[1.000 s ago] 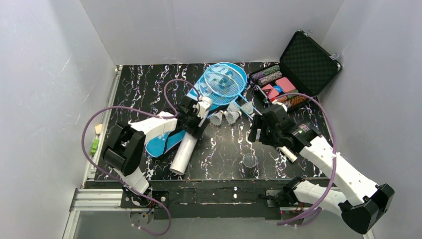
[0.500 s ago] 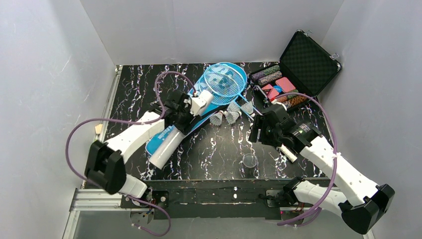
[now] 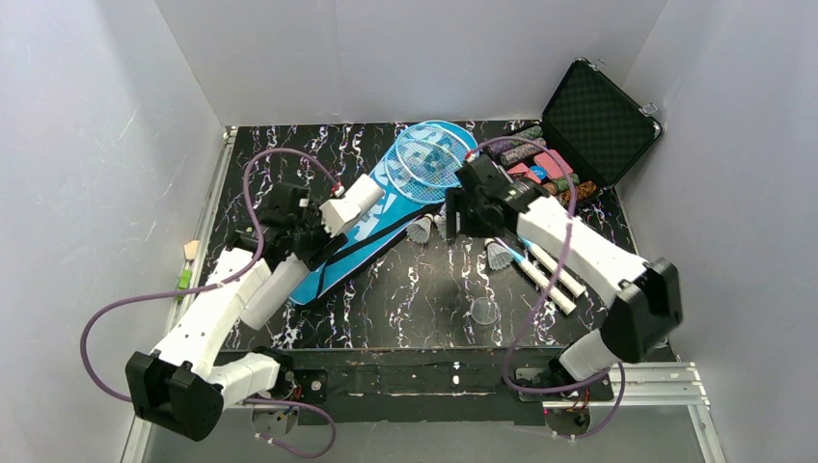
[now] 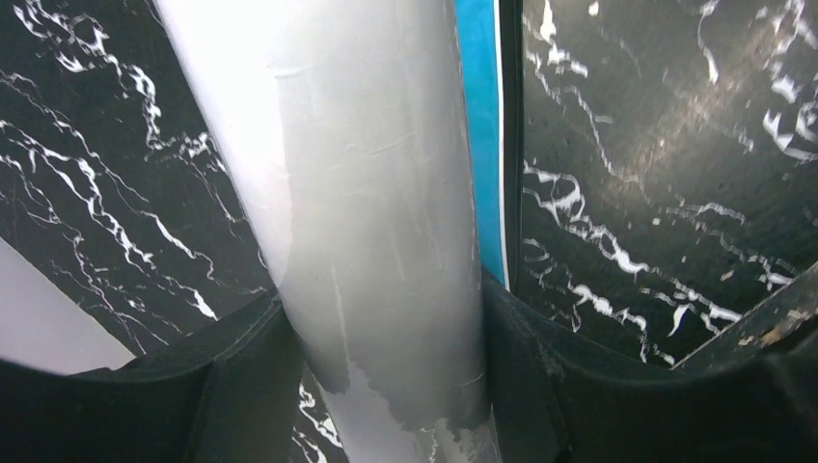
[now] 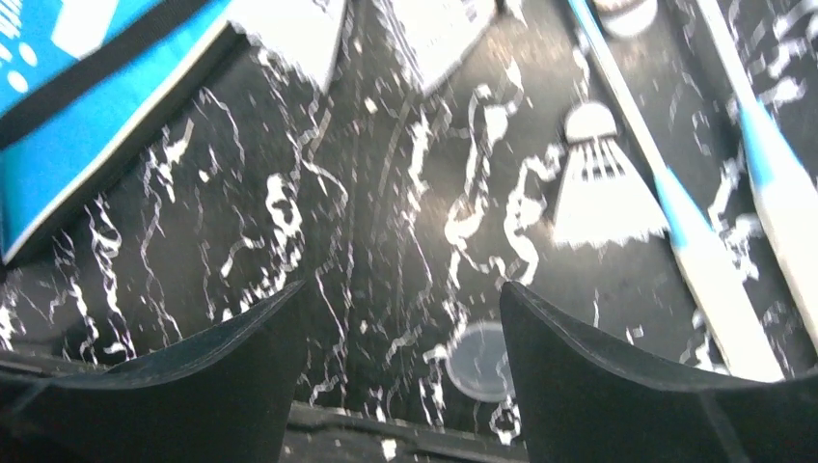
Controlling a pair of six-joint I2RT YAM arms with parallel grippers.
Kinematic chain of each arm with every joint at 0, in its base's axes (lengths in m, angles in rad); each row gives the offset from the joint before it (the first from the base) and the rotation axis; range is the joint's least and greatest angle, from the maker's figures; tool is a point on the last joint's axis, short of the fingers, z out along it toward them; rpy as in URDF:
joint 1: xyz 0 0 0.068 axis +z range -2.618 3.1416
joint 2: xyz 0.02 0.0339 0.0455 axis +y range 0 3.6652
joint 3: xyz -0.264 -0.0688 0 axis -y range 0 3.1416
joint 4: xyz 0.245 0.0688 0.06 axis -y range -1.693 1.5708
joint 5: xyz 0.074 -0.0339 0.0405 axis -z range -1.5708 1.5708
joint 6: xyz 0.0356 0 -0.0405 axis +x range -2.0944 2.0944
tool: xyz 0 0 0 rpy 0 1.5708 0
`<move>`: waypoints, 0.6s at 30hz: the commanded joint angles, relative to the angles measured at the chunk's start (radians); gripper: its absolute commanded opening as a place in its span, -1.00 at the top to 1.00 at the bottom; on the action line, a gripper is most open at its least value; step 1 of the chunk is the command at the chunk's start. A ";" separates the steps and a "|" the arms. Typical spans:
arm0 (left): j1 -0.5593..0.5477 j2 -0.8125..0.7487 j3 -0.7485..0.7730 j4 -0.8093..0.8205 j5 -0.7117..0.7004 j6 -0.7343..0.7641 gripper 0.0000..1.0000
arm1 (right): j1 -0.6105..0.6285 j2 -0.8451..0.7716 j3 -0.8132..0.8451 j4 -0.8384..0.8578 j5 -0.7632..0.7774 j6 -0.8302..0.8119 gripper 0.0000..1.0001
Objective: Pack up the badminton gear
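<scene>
My left gripper [image 3: 301,253] is shut on the long white tube [image 3: 278,289], holding it over the table's left side. Up close, the tube [image 4: 367,212] fills the gap between both black fingers, with the blue bag's edge [image 4: 479,135] behind it. The blue bag [image 3: 371,217] lies diagonally across the middle. Two light-blue rackets [image 3: 429,159] rest on its far end, and their white handles [image 3: 550,275] reach toward the front right. My right gripper [image 3: 461,220] hangs open and empty near two shuttlecocks [image 3: 422,229]. Another shuttlecock [image 3: 498,254] lies beside the handles and also shows as a shuttlecock [image 5: 603,188] in the right wrist view.
An open black case [image 3: 579,125] of coloured chips stands at the back right. A small clear lid [image 3: 484,311] lies near the front edge and also shows as a lid [image 5: 479,359] between my right fingers. White walls close in three sides.
My left arm has swung left, carrying the tube with it. My right arm has moved from the front right to the shuttlecocks, uncovering the racket handles. One shuttlecock nearer the front has come into view.
</scene>
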 commanded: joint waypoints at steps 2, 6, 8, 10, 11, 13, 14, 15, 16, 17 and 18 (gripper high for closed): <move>0.114 -0.109 -0.071 -0.063 0.107 0.187 0.37 | 0.013 0.176 0.176 0.121 0.012 -0.133 -0.60; 0.260 -0.162 -0.170 -0.029 0.194 0.369 0.45 | 0.030 0.303 0.245 0.178 0.025 -0.185 -0.56; 0.307 -0.157 -0.168 -0.055 0.234 0.422 0.48 | 0.046 0.341 0.251 0.220 0.031 -0.214 -0.54; 0.349 -0.135 -0.142 -0.110 0.310 0.475 0.56 | 0.065 0.375 0.252 0.246 0.050 -0.240 -0.53; 0.370 -0.118 -0.129 -0.143 0.359 0.510 0.62 | 0.076 0.390 0.252 0.255 0.064 -0.253 -0.52; 0.397 -0.081 -0.112 -0.181 0.401 0.571 0.68 | 0.093 0.419 0.255 0.271 0.087 -0.274 -0.50; 0.398 -0.063 -0.109 -0.181 0.413 0.575 0.68 | 0.098 0.432 0.259 0.275 0.097 -0.282 -0.50; 0.399 -0.051 -0.104 -0.178 0.425 0.571 0.69 | 0.101 0.447 0.266 0.276 0.106 -0.287 -0.50; 0.399 -0.041 -0.100 -0.177 0.439 0.568 0.69 | 0.102 0.461 0.277 0.274 0.114 -0.290 -0.49; 0.399 -0.037 -0.096 -0.175 0.457 0.569 0.69 | 0.103 0.473 0.286 0.271 0.117 -0.293 -0.49; 0.399 -0.037 -0.096 -0.174 0.472 0.575 0.69 | 0.103 0.484 0.295 0.272 0.118 -0.294 -0.48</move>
